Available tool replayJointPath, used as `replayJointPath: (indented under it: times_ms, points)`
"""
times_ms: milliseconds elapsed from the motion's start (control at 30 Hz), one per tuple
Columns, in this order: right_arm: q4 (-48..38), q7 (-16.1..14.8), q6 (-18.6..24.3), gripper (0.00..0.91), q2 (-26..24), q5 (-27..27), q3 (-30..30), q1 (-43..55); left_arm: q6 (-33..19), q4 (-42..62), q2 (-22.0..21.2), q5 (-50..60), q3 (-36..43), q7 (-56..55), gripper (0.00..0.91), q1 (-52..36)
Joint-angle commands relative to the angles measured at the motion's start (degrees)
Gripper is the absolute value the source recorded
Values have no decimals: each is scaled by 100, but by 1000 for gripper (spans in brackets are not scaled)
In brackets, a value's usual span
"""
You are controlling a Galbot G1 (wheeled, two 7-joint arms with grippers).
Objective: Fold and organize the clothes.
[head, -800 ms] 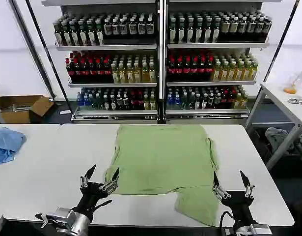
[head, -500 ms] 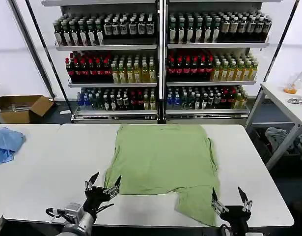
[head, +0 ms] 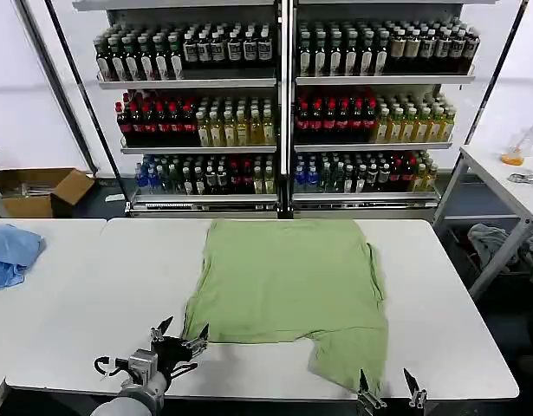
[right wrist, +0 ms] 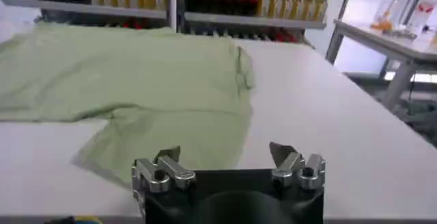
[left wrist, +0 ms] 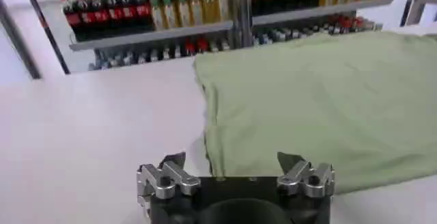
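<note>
Though spread mostly flat, shirt [head: 288, 295] rumpled at its edges, light green, lying in the centre of the head view on white surface [head: 75, 303]. Far hem near the surface's back edge, just below the shelves [head: 283, 113] of bottles in the upper half of the frame. One flap reaching down toward the lower right of the head view, close to the front edge. Small folds along the right-hand side of the cloth.

Left tool [head: 179, 334] at the lower left of the head view, low at the front edge, fingers spread apart, nothing between them. Right-hand fingertip just beside the shirt's near left corner; touching or not, cannot tell. In the left wrist view, same tool [left wrist: 235, 167] open at the bottom of the frame, with the shirt [left wrist: 321, 95] stretching away across the right half and bare surface [left wrist: 89, 136] on the left.

Right tool [head: 389, 386] at the bottom edge of the head view, right of centre, fingers apart and empty, just beside the lower tip of the flap. In the right wrist view, this tool [right wrist: 229, 157] open at the bottom centre, the shirt [right wrist: 136, 75] filling the upper left and reaching down to near its fingers.

Blue cloth [head: 10, 256] bunched at the far left edge of the head view, well apart from the shirt. Cardboard box [head: 41, 191] on the floor behind it.
</note>
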Motion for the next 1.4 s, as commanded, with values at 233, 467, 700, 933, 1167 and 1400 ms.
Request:
replayJointPath:
  times_ms: [233, 467, 700, 933, 1167, 1400]
  points:
    - [-292, 86, -357, 0, 23, 556, -155, 433, 286, 282, 155, -270, 99, 75, 111, -142]
    - [-279, 42, -329, 0, 16, 648, -175, 376, 284, 286, 192, -327, 109, 249, 50, -110]
    - [-131, 19, -175, 0, -48, 689, -116, 326, 270, 259, 242, -683, 25, 311, 40, -93]
    - [267, -87, 143, 0, -133, 566, 47, 108, 69, -124, 306, -891, -235, 301, 40, 95]
    - [923, -162, 303, 0, -384, 580, 390, -203, 18, -976, 533, -1369, -659, 251, 40, 409]
    - [1482, -168, 350, 0, -601, 697, 802, -379, 14, -1497, 767, -1434, -884, 232, 30, 472]
